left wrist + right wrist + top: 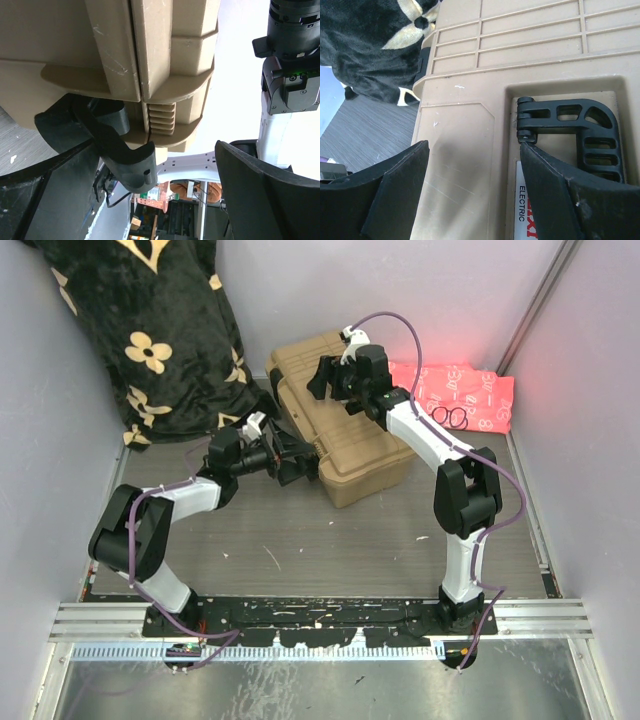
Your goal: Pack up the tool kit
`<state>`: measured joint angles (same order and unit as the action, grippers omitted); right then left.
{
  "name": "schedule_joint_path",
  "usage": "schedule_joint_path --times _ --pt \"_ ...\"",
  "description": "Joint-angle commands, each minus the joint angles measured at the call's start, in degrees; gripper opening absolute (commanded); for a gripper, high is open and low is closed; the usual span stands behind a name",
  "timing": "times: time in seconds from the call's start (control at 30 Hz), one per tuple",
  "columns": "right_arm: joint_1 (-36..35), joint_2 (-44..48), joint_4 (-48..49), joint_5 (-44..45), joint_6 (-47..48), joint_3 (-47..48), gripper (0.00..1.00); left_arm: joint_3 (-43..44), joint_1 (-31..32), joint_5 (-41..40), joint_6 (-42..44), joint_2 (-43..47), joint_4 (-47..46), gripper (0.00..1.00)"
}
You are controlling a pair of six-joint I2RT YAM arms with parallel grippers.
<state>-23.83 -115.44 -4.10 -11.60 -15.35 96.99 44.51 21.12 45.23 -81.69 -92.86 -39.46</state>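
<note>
The tan toolbox (pixel 350 445) lies at mid-table with its ribbed lid down. My left gripper (pixel 300 464) is open at the box's front left side. In the left wrist view (pixel 155 195) its jaws stand wide apart around a black latch (pixel 122 152), which hangs out from the box's seam (pixel 165 75) close to the left finger. My right gripper (pixel 326 380) hovers open over the lid. In the right wrist view (pixel 472 190) its fingers straddle the lid (pixel 455 150) beside the folded black handle (pixel 592 135). No pliers or screwdrivers show.
A black floral blanket (pixel 150 330) is heaped at the back left, touching the box. A pink patterned cloth (pixel 470 395) lies at the back right with a small black looped item (pixel 452 417) on it. Grey walls enclose the table on both sides.
</note>
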Motion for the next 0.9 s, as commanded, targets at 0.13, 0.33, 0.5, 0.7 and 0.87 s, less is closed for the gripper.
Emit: schedule_joint_path --times 0.13,0.33,0.5,0.7,0.87 --pt "1.0 -13.8 -42.6 4.4 -1.9 -7.7 0.80 5.8 1.4 2.5 -1.4 -1.6 -4.3 0.98" --pt "1.0 -14.2 -42.8 4.3 -1.6 -7.2 0.80 8.4 1.7 2.7 -1.1 -2.6 -3.3 0.98" --pt "1.0 -14.2 -42.7 4.4 -1.3 -7.6 0.80 9.2 1.9 2.5 -1.3 -2.7 -3.0 0.99" --pt "1.1 -14.4 -42.2 4.1 -1.2 -8.0 0.80 11.4 2.1 2.6 -1.2 -2.5 -2.4 0.99" --pt "1.0 -14.5 -42.0 4.0 -1.2 -8.0 0.80 13.5 2.2 3.1 0.9 -2.0 2.0 0.97"
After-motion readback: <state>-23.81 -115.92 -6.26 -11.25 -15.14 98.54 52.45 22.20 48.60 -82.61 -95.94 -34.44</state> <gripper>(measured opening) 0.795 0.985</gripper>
